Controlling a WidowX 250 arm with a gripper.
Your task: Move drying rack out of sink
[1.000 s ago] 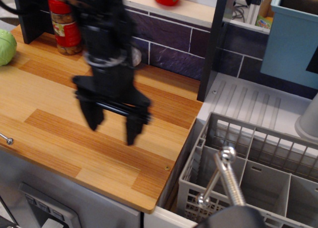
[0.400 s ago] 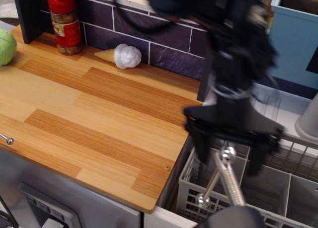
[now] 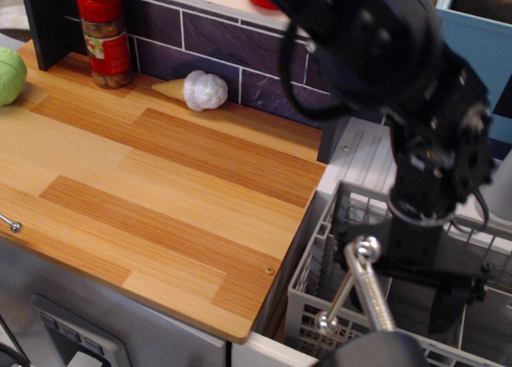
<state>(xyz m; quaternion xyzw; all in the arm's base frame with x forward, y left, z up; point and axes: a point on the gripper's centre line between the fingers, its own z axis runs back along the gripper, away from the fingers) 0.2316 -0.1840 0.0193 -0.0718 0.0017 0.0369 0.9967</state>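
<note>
The broad wooden plank counter (image 3: 152, 183) filled the left of the view, and to its right the white-rimmed sink with its ribbed white drainboard (image 3: 370, 161) sat recessed below it. Inside that sink lay the large grey plastic drying rack with lattice walls and solid dividers (image 3: 320, 291), its near-left corner just beside the counter's edge and its long axis seemingly running off to the right, out of frame. The black robot arm (image 3: 400, 71) reached down from the top of the view and hung directly over the rack, so the task's thing lay straight beneath the gripper rather than off to either side. The black gripper (image 3: 416, 299) appeared to have its jaws spread, one dark finger (image 3: 442, 307) pointing down into a compartment near the rack's front lattice wall, but the other was hidden behind a chrome faucet (image 3: 364, 291) in the foreground; whether it touched the rack, I could not tell, and it seemed to grip nothing. In my judgement the coming move turned on straddling one thin wall, since the rack was far wider than the gripper. Smaller things stood well apart on the counter: a red-lidded spice jar (image 3: 105, 36), a green cabbage (image 3: 11, 75), and a white toy ice-cream cone (image 3: 196, 89).
</note>
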